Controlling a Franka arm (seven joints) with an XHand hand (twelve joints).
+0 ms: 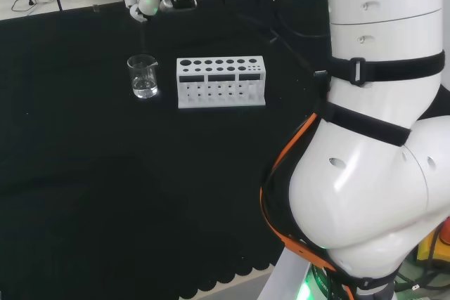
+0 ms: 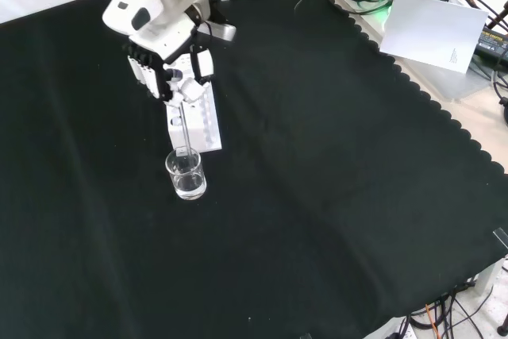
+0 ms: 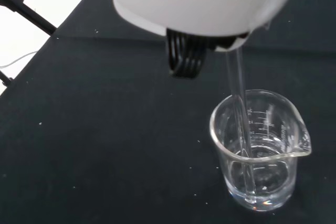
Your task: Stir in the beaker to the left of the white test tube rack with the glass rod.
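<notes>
One black cloth [image 2: 333, 180] covers most of the bench, scalloped along its edge in the front view. My own white arm links [image 1: 380, 138] bulk up the right of the head view, strapped with black bands and trailed by an orange cable. Next in size, the white test tube rack [image 1: 221, 81] stands on the cloth, holes in its top, long side toward the head camera; in the front view it lies end-on under and behind my hand [image 2: 171, 57]. My hand covers the rack's far end in the front view, black-and-white fingers [image 2: 144, 65] curled in and pinching the glass rod [image 3: 242, 124] at its upper end. The rod drops nearly upright from my grip, slightly tilted, and its lower end sits inside the beaker [image 2: 186, 174], reaching down to the bottom through the liquid, as the wrist view shows plainly. The beaker is clear glass with a pouring lip and printed graduations, standing upright on the cloth just beside the rack: to the rack's left in the head view, nearer the camera than the rack in the front view. Clear liquid fills roughly its lower third. Whether the rod touches the beaker wall I cannot tell. In the head view my hand sits at the far cloth edge above the beaker.
</notes>
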